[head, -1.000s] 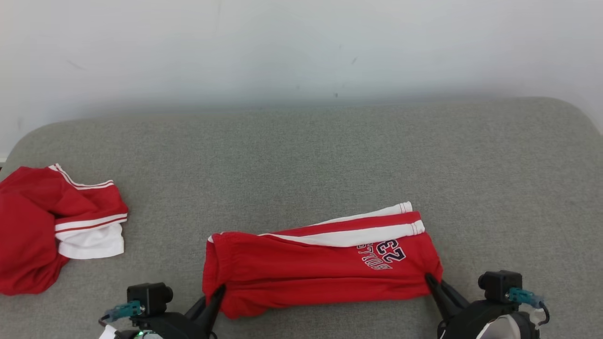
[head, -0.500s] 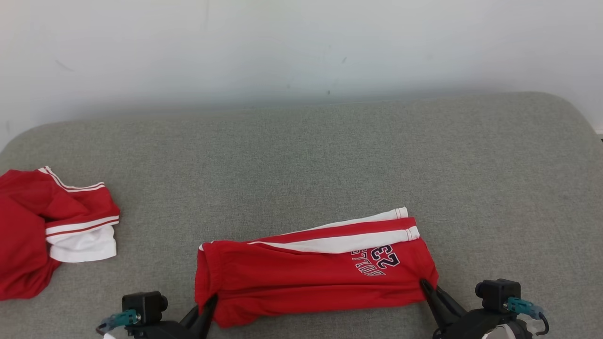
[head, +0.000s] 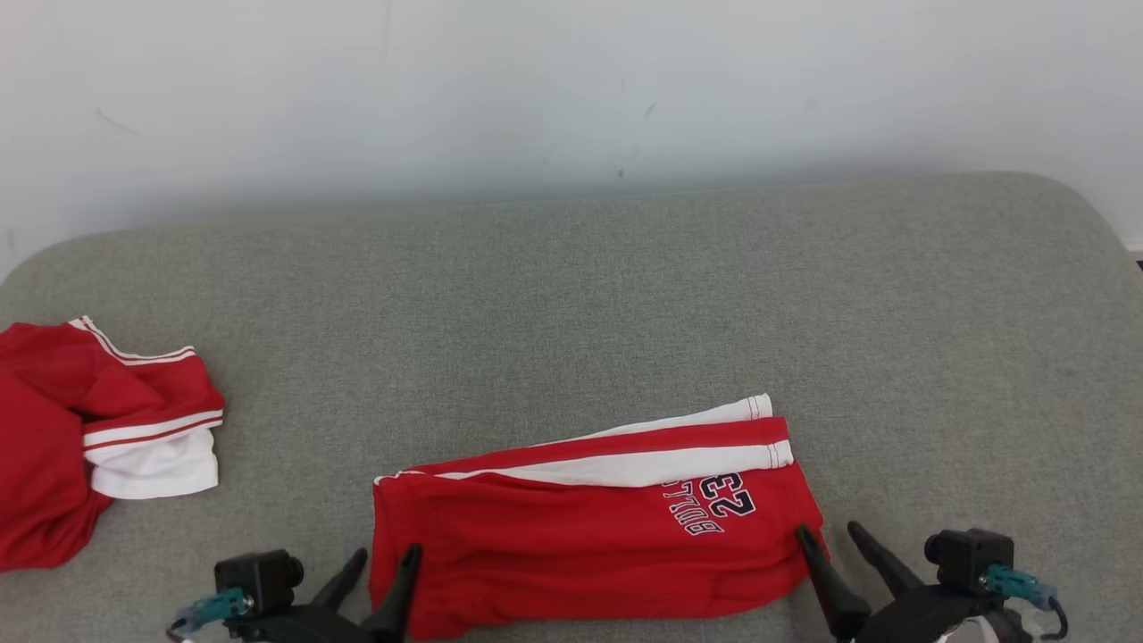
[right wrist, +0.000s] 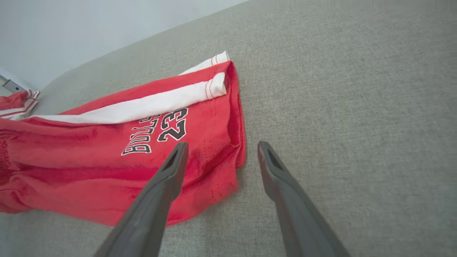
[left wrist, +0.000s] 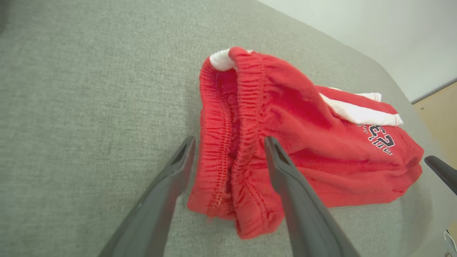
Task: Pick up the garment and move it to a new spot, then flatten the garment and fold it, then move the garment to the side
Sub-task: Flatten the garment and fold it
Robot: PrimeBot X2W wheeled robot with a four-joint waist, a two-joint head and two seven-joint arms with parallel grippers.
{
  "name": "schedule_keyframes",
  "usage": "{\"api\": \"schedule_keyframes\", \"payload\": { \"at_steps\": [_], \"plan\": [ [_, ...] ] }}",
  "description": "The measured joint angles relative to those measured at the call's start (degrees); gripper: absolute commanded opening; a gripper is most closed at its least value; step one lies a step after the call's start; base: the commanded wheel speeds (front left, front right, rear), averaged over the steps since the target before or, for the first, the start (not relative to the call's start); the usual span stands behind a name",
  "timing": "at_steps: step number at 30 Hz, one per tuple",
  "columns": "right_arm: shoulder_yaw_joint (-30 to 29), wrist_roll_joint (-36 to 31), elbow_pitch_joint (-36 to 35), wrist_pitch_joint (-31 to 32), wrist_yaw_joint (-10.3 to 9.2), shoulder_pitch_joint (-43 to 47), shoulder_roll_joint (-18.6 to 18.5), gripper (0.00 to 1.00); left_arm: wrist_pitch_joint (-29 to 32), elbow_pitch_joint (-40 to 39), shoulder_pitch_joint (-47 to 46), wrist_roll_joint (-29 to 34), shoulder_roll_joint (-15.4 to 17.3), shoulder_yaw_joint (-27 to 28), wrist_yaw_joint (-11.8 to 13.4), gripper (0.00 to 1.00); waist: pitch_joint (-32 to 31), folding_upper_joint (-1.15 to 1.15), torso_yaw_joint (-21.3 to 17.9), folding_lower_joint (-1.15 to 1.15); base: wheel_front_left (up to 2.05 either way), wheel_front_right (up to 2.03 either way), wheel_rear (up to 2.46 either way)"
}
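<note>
Red fleece shorts with white side stripes point(head: 580, 536) are lying folded near the front of the grey fabric cushion point(head: 571, 295); the left gripper point(head: 387, 552) is straddling the waistband point(left wrist: 214, 135), fingers spread; the right gripper point(head: 826, 530) is gaping at the hem point(right wrist: 237, 117), holding nothing.

The red shorts point(head: 571, 545), white-striped and printed "BULLS 23", are laid folded lengthwise, flat on the grey cushion point(head: 571, 295), waistband leftward.

bright even light, soft shadows, wrist views distorted
</note>
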Motion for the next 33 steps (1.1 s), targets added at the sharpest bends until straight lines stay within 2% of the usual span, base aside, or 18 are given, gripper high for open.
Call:
{"api": "schedule_keyframes", "payload": {
  "at_steps": [12, 15, 18, 20, 25, 29, 33],
  "plan": [
    [-1.6, -1.9, -9.0, -2.5, -2.53, 0.8, -2.6, 1.00, -6.9, -6.9, 1.6, 1.9, 1.1, 3.1, 3.6, 1.00, -2.2, 0.00, -0.3, 0.00, 0.00, 0.00, 0.00],
    [-2.0, -3.8, -10.3, -3.3, -3.99, 1.5, -3.5, 1.00, -8.4, -7.9, 2.4, 3.5, 1.4, 3.8, 4.2, 1.00, -2.9, 0.00, -0.3, 0.00, 0.00, 0.00, 0.00],
    [-4.3, -4.3, -12.7, -4.2, -6.25, 3.5, -4.6, 1.00, -10.2, -9.8, 3.6, 3.8, 1.8, 5.2, 5.1, 1.00, -3.7, 0.00, -0.6, 0.00, 0.00, 0.00, 0.00],
    [-5.0, -4.3, -13.7, -4.4, -6.81, 4.5, -4.8, 1.00, -10.8, -10.2, 4.8, 3.9, 2.7, 6.0, 5.2, 1.00, -3.9, 0.00, -0.9, 0.00, 0.00, 0.00, 0.00],
    [-6.9, -4.6, -16.0, -4.8, -7.56, 6.1, -5.0, 1.00, -12.1, -12.7, 7.4, 4.6, 3.5, 8.6, 6.0, 1.00, -4.2, 0.00, -1.8, 0.00, 0.00, 0.00, 0.00],
    [-8.6, -4.6, -18.1, -5.3, -8.47, 8.7, -5.3, 1.00, -12.6, -14.1, 8.4, 7.7, 4.4, 9.0, 6.4, 1.00, -4.1, 0.00, -2.2, 0.01, 0.00, 0.00, 0.00],
    [-9.3, -4.7, -19.6, -5.3, -8.49, 9.4, -5.3, 1.00, -13.1, -16.7, 11.1, 9.5, 4.1, 9.4, 6.5, 1.00, -4.1, 0.00, -2.6, 0.00, 0.00, 0.00, 0.00]
  ]
}}
